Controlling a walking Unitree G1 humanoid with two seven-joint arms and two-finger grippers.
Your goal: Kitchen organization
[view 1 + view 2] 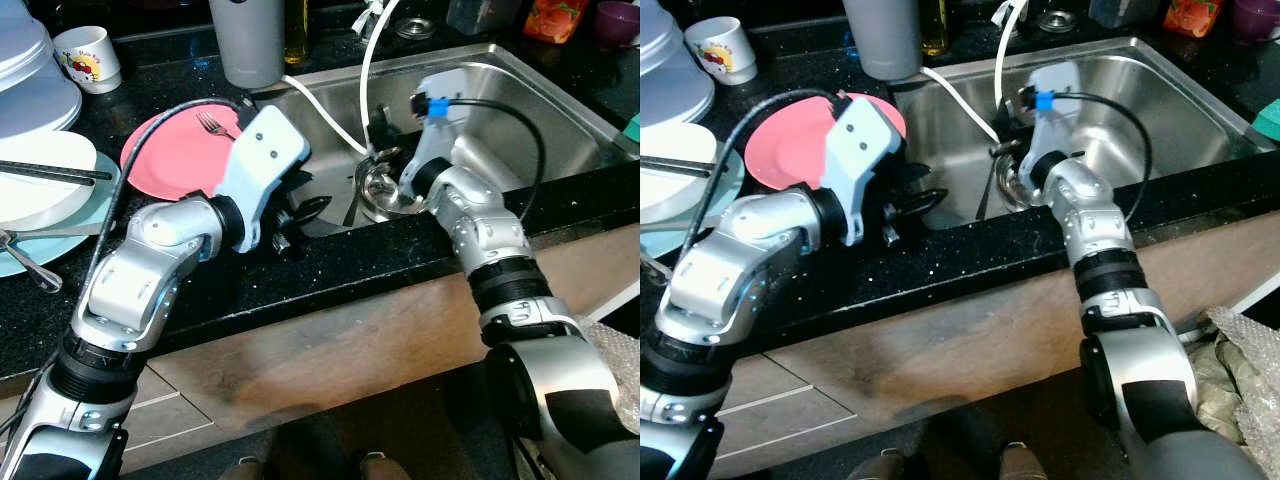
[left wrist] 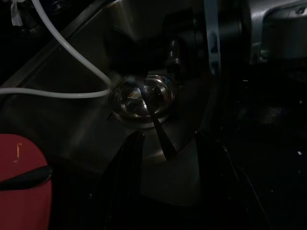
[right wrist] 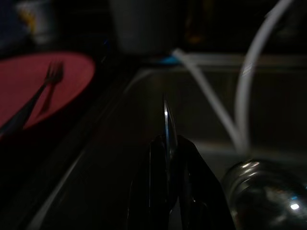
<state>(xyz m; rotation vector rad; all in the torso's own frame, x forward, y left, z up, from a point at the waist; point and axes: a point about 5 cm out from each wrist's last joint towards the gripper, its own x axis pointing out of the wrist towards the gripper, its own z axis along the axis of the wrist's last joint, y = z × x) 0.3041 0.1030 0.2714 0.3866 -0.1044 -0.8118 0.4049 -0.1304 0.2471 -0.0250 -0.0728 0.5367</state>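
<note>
Steel utensil (image 3: 167, 125) is pinched in the right gripper (image 3: 169, 148) at frame centre, so lift steadily; left gripper (image 2: 165, 158) hovers open, empty.

I'm working in a home kitchen: a steel sink (image 1: 560, 110) set into a black speckled counter (image 1: 330, 265), a pink plate (image 1: 175, 150) with a fork (image 1: 212, 124), stacked dishes (image 1: 40, 180), a mug (image 1: 88, 58) and bottles behind.
</note>
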